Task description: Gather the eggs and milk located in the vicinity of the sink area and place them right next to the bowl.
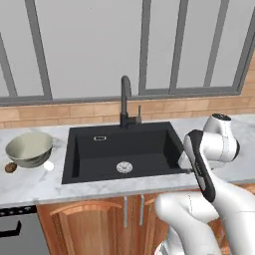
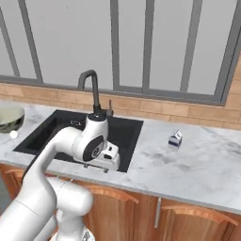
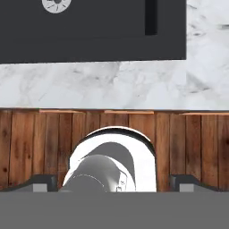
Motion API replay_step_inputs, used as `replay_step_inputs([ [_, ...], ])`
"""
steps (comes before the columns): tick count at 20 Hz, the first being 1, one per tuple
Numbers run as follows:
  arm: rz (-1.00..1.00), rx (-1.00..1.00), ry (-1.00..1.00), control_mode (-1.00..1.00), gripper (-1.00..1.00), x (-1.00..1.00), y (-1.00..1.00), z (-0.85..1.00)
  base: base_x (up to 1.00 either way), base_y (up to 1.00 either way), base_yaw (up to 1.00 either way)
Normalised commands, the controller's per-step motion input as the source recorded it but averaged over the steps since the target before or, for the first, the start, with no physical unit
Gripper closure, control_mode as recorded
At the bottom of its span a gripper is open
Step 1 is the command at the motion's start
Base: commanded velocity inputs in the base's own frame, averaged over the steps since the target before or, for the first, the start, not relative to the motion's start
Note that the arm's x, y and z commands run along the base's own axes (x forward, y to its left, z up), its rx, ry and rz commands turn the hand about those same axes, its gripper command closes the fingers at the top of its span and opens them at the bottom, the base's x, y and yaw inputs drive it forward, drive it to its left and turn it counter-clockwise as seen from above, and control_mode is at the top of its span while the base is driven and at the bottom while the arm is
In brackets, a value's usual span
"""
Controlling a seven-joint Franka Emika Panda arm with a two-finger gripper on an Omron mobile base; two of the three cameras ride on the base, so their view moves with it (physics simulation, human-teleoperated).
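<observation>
1. Over the front edge of the sink (image 1: 124, 149), the arm is folded with its jaws released wide and nothing between them; in the hand view the two dark fingertips (image 3: 44, 182) stand far apart above the cabinet fronts.
2. One brown egg (image 1: 10, 168) already lies touching the bowl (image 1: 29, 147) on the left of the tabletop (image 2: 197, 160); a small white blob just right of the bowl may be another egg, though the view is too coarse to say.
3. The milk (image 2: 175, 139) stands upright on the marble well to the right of the sink, a small white carton with blue markings, apart from everything else.
4. I judge the milk is the step in hand: the arm must swing right, descend over the carton and close squarely across its narrow sides.
</observation>
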Motion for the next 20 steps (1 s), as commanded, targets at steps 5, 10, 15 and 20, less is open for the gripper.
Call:
replay_step_inputs([
  [5,0.00,0.00,0.00,1.00,-1.00,0.00,0.00,0.00,0.21,-1.00,0.09],
  [10,0.00,0.00,0.00,1.00,-1.00,0.00,0.00,0.00,0.35,-0.88,-0.04],
  [15,-0.11,0.02,0.15,-1.00,-1.00,0.35,0.00,0.00,0.22,-0.01,-0.09],
  [20,-0.12,0.00,0.28,-1.00,-1.00,0.97,0.00,0.00,0.00,0.00,0.00],
])
